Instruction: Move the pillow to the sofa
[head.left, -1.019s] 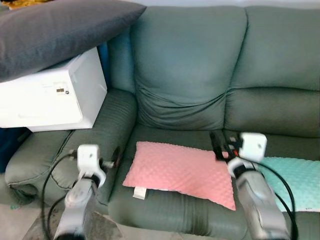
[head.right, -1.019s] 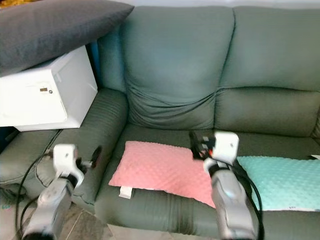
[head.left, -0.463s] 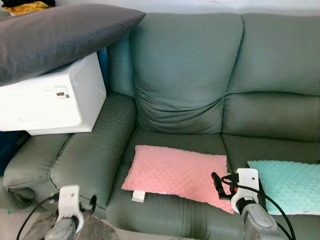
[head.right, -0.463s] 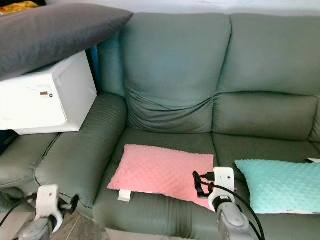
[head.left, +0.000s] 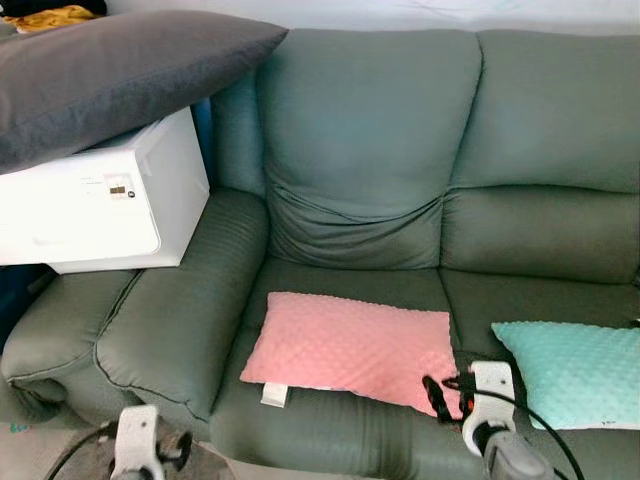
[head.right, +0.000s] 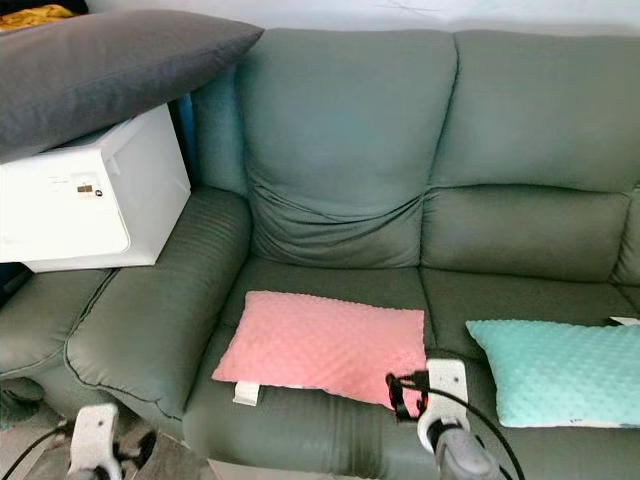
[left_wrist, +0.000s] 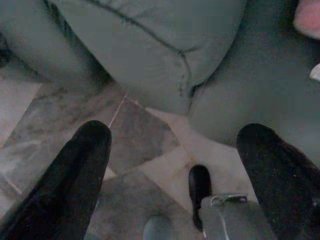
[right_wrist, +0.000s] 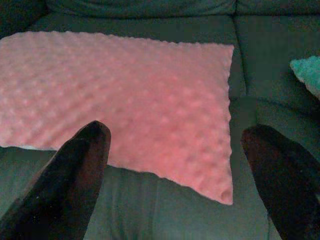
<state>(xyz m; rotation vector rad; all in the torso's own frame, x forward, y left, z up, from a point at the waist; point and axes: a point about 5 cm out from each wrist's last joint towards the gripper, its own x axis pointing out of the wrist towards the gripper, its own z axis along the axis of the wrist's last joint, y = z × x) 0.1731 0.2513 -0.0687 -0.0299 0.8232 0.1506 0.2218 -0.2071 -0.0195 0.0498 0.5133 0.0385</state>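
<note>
A flat pink dimpled fabric pillow (head.left: 350, 345) lies on the seat of the grey-green cushioned sofa (head.left: 370, 150). Both arms have dropped and pulled back since a second ago; the right gripper (right_wrist: 175, 165) and left gripper (left_wrist: 175, 165) hang spread and empty, so the move looks finished.

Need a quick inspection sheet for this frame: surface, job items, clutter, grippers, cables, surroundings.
Surface: green sofa, seat cushions in view.
Job's things: pink pillow flat on the left seat; teal pillow flat on the right seat.
Clutter: nothing seen on the seats besides the pillows.
Grippers: right gripper open, above the pink pillow's near edge, not touching; left gripper open, low over the floor by the sofa arm.
Cables: black cable at the right wrist.
Surroundings: white box with a grey cushion on top; tiled floor.
</note>
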